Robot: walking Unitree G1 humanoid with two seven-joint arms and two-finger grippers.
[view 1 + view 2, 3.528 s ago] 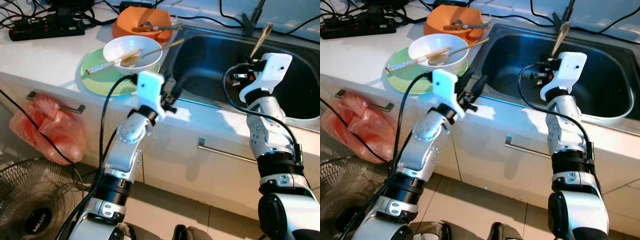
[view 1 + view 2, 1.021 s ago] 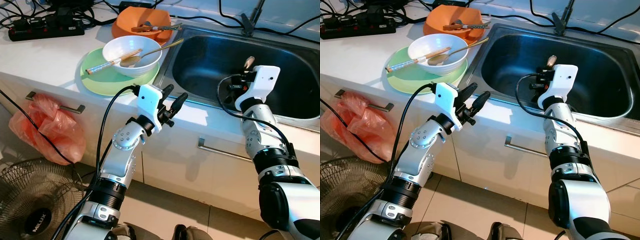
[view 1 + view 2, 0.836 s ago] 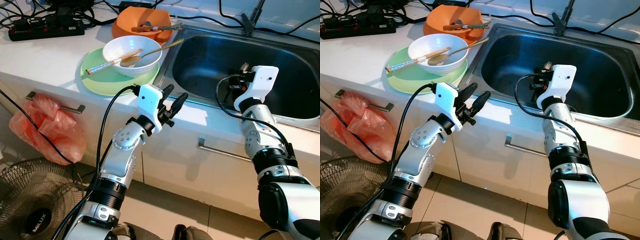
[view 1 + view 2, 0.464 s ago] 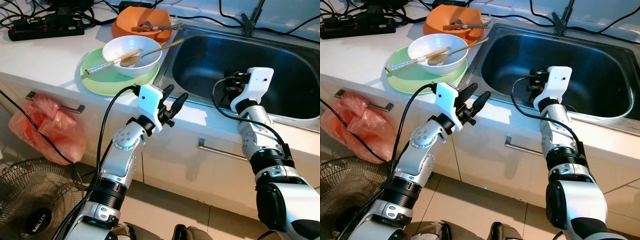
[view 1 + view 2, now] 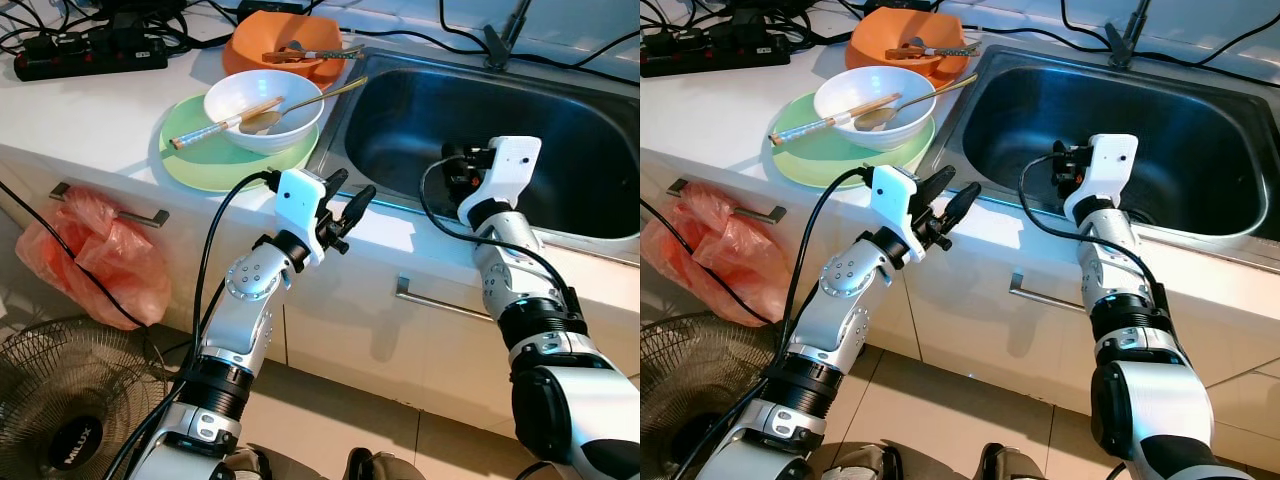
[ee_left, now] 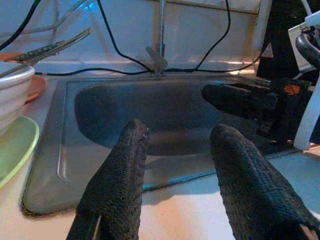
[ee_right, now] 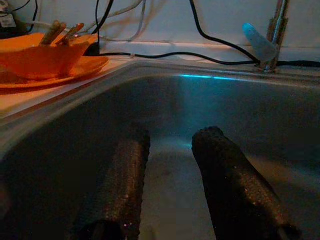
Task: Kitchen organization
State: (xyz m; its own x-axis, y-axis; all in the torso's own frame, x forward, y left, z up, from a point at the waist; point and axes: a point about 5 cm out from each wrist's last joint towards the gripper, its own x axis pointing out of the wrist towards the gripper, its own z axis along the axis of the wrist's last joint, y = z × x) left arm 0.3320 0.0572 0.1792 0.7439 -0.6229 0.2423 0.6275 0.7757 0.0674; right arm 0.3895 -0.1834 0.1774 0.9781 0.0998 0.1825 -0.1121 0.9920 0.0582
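Observation:
A white bowl (image 5: 250, 100) holding chopsticks and a metal spoon sits on a green plate (image 5: 190, 155) on the counter, left of the steel sink (image 5: 400, 120). Behind it stands an orange bowl (image 5: 285, 55) with more utensils. My left gripper (image 5: 352, 188) hovers open over the counter edge at the sink's front left corner, with nothing between its fingers (image 6: 125, 165). My right gripper (image 5: 452, 170) is low over the sink basin. In the right wrist view its fingers (image 7: 220, 175) stand apart and hold nothing.
A black power strip (image 5: 90, 55) and cables lie at the counter's back left. The faucet base (image 5: 500, 40) rises behind the sink. A red plastic bag (image 5: 95, 255) hangs from a drawer handle, a floor fan (image 5: 60, 420) stands below, and a cabinet handle (image 5: 440, 300) runs under the sink.
My right gripper came down lower over the sink and shifted left; the spoon it held upright is gone from its fingers. My left gripper drew back a little.

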